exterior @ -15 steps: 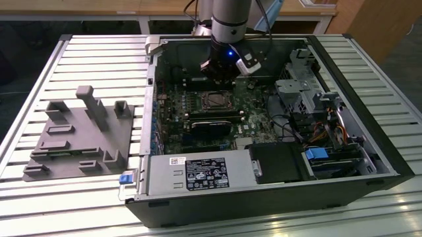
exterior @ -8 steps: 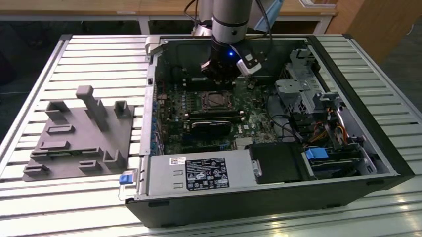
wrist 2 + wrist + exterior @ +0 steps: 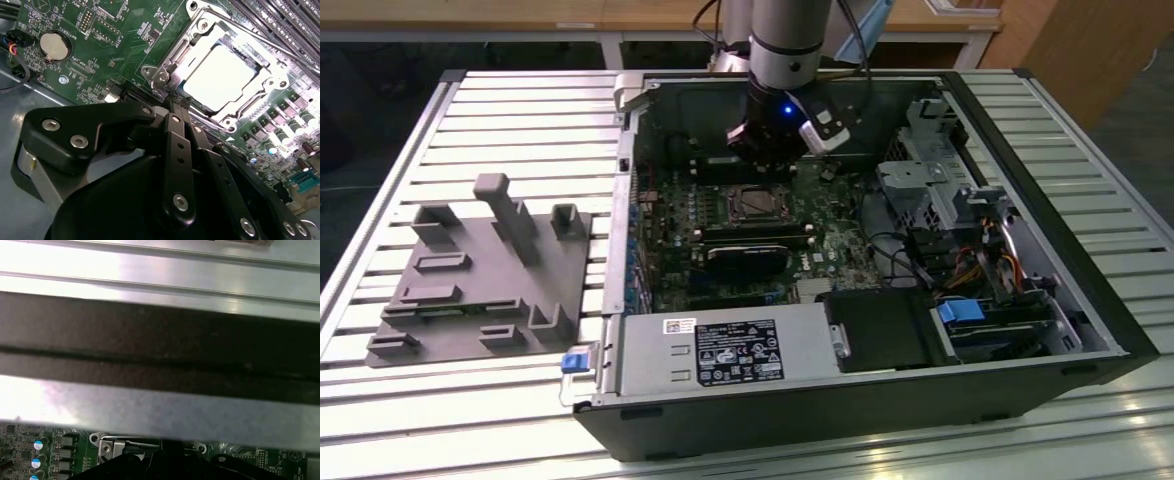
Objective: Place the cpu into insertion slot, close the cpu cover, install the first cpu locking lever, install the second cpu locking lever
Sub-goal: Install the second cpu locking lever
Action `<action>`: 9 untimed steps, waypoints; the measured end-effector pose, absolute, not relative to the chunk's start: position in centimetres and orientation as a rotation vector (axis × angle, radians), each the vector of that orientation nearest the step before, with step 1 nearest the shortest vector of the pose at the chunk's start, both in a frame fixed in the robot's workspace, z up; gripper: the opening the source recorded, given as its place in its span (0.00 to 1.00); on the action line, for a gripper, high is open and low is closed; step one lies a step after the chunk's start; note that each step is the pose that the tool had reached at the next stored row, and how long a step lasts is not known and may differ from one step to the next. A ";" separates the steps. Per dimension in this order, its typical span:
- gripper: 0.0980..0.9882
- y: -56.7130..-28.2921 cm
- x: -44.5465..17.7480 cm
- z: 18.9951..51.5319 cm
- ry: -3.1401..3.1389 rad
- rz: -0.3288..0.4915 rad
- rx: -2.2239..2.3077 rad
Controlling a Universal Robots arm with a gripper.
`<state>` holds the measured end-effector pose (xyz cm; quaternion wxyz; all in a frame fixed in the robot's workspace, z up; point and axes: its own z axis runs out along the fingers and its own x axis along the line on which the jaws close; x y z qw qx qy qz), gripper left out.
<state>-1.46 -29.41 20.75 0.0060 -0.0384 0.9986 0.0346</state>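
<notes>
The cpu point(image 3: 224, 75), a flat square chip with a bright silvery top, lies in the insertion slot point(image 3: 754, 203) on the green board. The cpu cover point(image 3: 200, 46), a metal frame with a square window, lies flat around the chip. A thin metal lever rod point(image 3: 270, 44) runs along the socket's far side. My gripper point(image 3: 175, 104) is shut, its black fingers pressed together with the tips just off the socket's near corner point(image 3: 160, 76). In the exterior view the gripper point(image 3: 781, 150) hangs low inside the case, just behind the socket. I cannot tell whether the tips touch a lever.
The open computer case point(image 3: 630, 150) lies on a slatted table. Long black memory slots point(image 3: 287, 20) run beside the socket, and a coin battery point(image 3: 52, 46) sits on the board. A black cooler point(image 3: 747, 250), drive bays point(image 3: 947, 190) and cables crowd the case. A grey fixture point(image 3: 480, 270) stands at the exterior view's left.
</notes>
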 end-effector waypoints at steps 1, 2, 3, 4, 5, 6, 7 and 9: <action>0.01 -29.4 -1.5 20.7 3.126 0.108 -0.120; 0.01 -29.5 -1.5 20.7 3.125 0.108 -0.120; 0.01 -29.5 -1.5 20.7 3.125 0.109 -0.120; 0.01 -29.5 -1.5 20.7 3.125 0.109 -0.120; 0.01 -29.5 -1.5 20.7 3.125 0.108 -0.120; 0.01 -29.5 -1.5 20.7 3.125 0.108 -0.120; 0.01 -29.5 -1.5 20.7 3.125 0.108 -0.120; 0.01 -29.5 -1.5 20.8 3.126 0.108 -0.120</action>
